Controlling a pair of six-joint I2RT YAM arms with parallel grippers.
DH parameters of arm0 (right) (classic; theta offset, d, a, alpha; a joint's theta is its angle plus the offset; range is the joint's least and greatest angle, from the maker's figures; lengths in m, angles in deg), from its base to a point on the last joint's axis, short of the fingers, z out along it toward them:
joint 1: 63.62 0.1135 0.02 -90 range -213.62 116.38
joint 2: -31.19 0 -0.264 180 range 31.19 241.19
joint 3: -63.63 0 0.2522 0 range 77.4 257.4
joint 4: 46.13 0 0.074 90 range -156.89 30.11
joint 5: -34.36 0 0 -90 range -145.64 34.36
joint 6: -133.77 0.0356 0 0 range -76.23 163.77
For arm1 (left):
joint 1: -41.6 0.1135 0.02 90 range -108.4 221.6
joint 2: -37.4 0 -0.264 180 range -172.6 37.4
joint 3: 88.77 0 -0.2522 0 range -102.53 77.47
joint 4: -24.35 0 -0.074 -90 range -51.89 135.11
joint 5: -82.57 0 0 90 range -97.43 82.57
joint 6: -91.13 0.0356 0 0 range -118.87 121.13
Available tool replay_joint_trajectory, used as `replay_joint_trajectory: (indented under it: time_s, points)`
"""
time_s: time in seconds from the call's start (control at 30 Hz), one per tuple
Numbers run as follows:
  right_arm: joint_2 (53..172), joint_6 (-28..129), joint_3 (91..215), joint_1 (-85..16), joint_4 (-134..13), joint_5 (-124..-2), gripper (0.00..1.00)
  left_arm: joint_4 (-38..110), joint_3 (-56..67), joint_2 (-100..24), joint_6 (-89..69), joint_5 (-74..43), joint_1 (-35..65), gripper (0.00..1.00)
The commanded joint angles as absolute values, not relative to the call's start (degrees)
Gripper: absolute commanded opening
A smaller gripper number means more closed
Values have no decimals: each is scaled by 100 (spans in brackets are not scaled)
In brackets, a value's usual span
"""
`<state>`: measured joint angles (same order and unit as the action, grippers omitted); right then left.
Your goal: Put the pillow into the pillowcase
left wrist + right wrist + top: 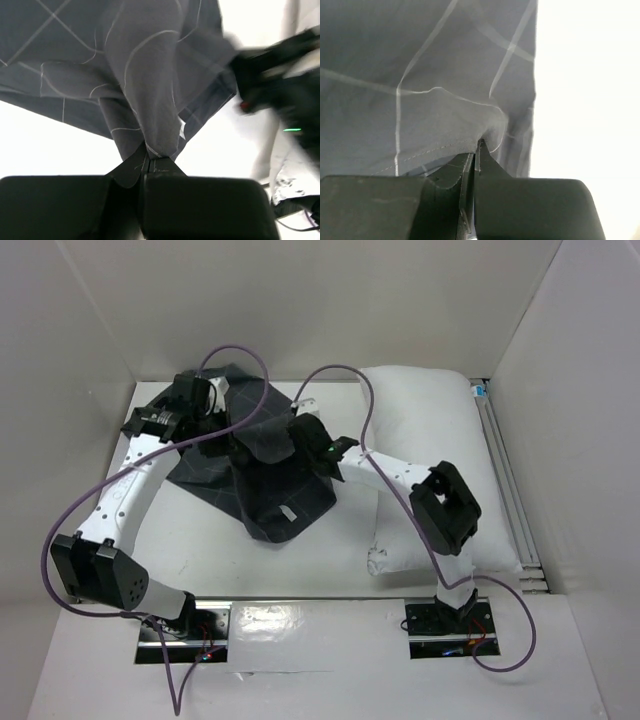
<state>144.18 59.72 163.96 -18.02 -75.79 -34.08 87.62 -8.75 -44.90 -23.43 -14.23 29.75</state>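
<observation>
White table (300, 565), pillow (420, 420) long axis near-to-far, pillowcase (272, 495) bunched just left

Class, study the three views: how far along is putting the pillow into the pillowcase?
Done: the left end effector and the right end effector are shut on the pillowcase. In hand: holding its fabric bunched up between them. Left: the pillow lies wholly outside, beside the case.
</observation>
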Motion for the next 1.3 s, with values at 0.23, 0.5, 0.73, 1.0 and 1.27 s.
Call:
replay_joint_trajectory:
  time_s: [0.23, 0.5, 0.73, 1.0, 1.27]
  points:
    - [13272, 6100, 15826, -2213, -7044, -3076, 0, 8680, -533, -4575, -1988, -1078, 2632, 0]
    - [12989, 6100, 15597, -2407, -6886, -3464, 0, 8408, -102, -4690, -1873, -883, 2271, 0]
    - [13042, 6205, 15850, -2881, -7305, -4131, 6, 8214, -198, -4803, -1996, -1172, 2148, 0]
    - [12657, 6276, 16722, -3409, -8906, -4590, 79, 8267, -1463, -5751, -2119, -1876, 2095, 0]
    - [12389, 6363, 17204, -4040, -10590, -2911, 97, 8372, -2035, -6078, -2172, -2052, 2095, 0]
